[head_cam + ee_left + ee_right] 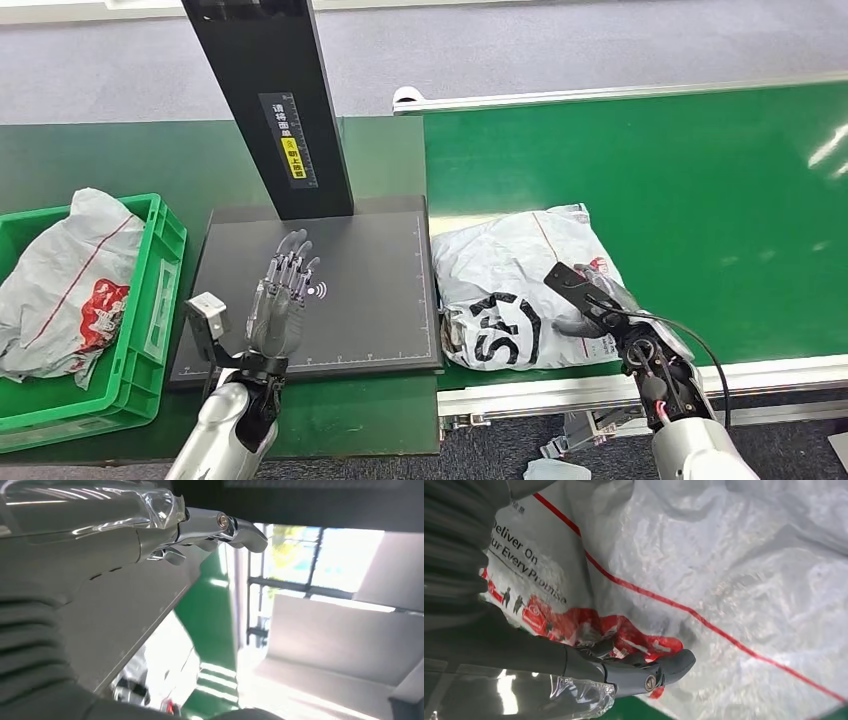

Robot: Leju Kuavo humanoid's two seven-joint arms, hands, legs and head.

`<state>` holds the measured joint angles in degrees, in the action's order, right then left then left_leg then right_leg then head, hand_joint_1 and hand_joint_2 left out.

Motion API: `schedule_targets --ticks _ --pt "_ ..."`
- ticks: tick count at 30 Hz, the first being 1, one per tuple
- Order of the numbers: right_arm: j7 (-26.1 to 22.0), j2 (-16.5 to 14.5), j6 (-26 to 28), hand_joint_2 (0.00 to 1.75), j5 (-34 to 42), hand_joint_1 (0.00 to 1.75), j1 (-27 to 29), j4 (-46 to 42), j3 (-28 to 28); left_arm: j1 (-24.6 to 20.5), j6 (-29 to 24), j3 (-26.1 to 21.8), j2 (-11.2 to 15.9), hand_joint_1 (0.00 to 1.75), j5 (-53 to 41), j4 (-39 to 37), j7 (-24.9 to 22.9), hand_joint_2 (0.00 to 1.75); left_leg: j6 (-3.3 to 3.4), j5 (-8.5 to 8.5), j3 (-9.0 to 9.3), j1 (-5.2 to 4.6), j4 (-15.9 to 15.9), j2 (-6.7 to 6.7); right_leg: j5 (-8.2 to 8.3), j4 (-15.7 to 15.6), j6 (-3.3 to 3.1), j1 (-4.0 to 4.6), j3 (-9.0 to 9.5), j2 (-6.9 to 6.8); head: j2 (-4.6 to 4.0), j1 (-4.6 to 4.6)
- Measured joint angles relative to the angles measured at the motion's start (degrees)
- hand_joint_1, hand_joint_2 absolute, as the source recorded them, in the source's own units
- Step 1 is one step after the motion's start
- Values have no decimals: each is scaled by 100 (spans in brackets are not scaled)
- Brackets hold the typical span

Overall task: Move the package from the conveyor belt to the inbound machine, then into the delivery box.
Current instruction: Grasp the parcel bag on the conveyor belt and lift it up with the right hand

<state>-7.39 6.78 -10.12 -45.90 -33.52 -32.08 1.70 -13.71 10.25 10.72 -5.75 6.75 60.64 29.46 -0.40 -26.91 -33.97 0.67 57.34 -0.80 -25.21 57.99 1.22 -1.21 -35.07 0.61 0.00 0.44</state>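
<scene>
A grey plastic mail package [510, 280] with red and black print lies flat on the green conveyor belt [650, 170], at its near left end. My right hand [605, 305] rests on the package's near right corner, thumb apart from the fingers. In the right wrist view the thumb [649, 672] and darker fingers lie against the package [724, 555] by its red print. My left hand [280, 295] hovers over the black inbound machine plate [370, 300], fingers straight and spread, holding nothing. The left hand [100, 540] also fills much of the left wrist view.
The machine's black post [270, 100] rises at the back of the plate. A green crate [150, 330] stands left of the plate with another grey package [60, 290] inside. The belt's white frame [760, 375] runs along its near edge.
</scene>
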Motion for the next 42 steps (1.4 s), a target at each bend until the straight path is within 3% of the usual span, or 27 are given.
schedule_targets --ticks 6,10,23,29,42 --pt "149 37 -480 175 26 1 -162 512 -19 -89 -103 4 18 0 24 -163 -50 175 0 0 0 0 0 3 0 0 0 0 1 0 0 2" --pt "208 39 -561 175 -22 174 -250 698 -103 -134 -218 12 33 0 10 -203 -59 175 1 0 4 0 0 2 0 0 0 0 7 -1 0 2" --pt "-883 -29 634 175 672 175 -126 452 -227 269 -472 3 55 0 102 192 -24 175 0 0 1 0 -1 3 0 0 0 0 6 0 0 2" --pt "-1947 -133 1167 175 1423 175 96 -224 -213 305 -482 -4 74 0 129 270 177 175 0 0 2 0 -1 3 0 0 0 0 6 0 0 1" --pt "-2262 -214 1396 175 1823 175 394 -1009 -158 305 -496 -10 90 0 146 270 311 175 0 0 1 0 -1 1 0 0 0 0 5 -1 0 1"
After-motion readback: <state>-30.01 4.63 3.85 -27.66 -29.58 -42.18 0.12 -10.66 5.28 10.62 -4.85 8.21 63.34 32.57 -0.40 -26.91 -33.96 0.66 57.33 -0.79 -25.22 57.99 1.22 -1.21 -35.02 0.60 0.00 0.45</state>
